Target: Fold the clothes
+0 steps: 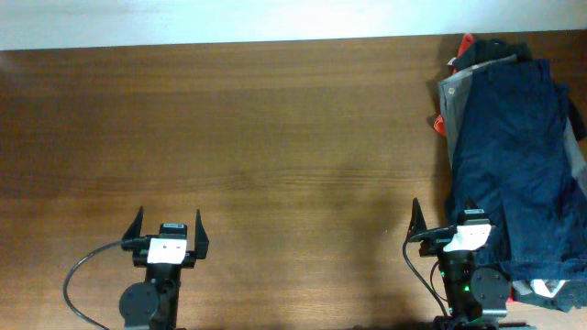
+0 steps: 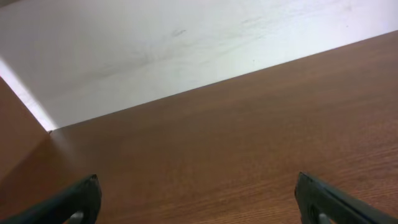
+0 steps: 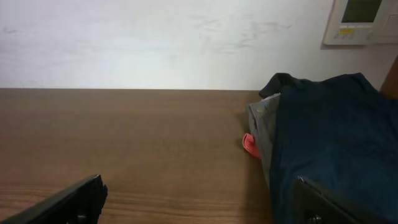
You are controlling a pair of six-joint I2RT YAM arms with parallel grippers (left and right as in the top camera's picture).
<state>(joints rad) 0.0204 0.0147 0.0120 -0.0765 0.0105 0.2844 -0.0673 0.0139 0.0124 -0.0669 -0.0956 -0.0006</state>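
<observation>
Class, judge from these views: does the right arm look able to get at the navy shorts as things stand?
Probably yes. The navy shorts lie uncovered on top of the grey trousers, right beside the open right gripper, with nothing between them.

Grey trousers [image 1: 451, 94] lie at the far right end of the brown wooden surface [image 1: 229, 165]. A red garment [image 1: 437, 124] and a black garment [image 1: 484, 49] lie there too, touching the trousers.

navy shorts [image 1: 509, 156], topping pile, table's right edge
</observation>
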